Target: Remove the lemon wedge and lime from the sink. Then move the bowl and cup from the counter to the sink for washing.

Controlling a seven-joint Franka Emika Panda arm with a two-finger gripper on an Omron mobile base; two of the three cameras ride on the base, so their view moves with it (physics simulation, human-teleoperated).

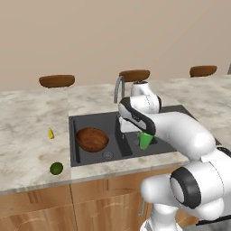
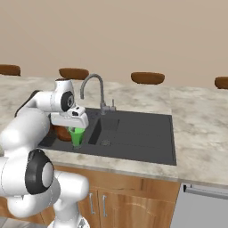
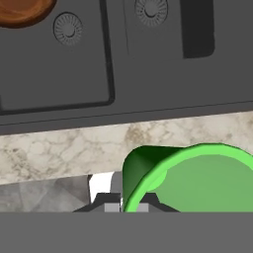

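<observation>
My gripper [image 1: 144, 134] [image 2: 76, 129] is shut on the rim of the bright green cup [image 1: 145, 140] [image 2: 77, 136] [image 3: 197, 178], which hangs over the front of the right basin of the dark grey sink [image 1: 73, 135] [image 2: 142, 133] [image 3: 74, 74]. The reddish-brown wooden bowl [image 1: 92, 139] [image 2: 62, 133] [image 3: 22, 10] sits in the left basin, partly hidden by my arm in the right base view. On the counter left of the sink lie the yellow lemon wedge [image 1: 51, 133] and, nearer the front edge, the dark green lime [image 1: 56, 168].
The curved metal faucet [image 1: 118, 88] [image 2: 94, 83] rises behind the sink's divider, close to my arm. A strip of marble counter [image 3: 74, 146] runs along the sink's front. Brown stool tops [image 1: 57, 80] [image 2: 148, 78] stand behind the counter.
</observation>
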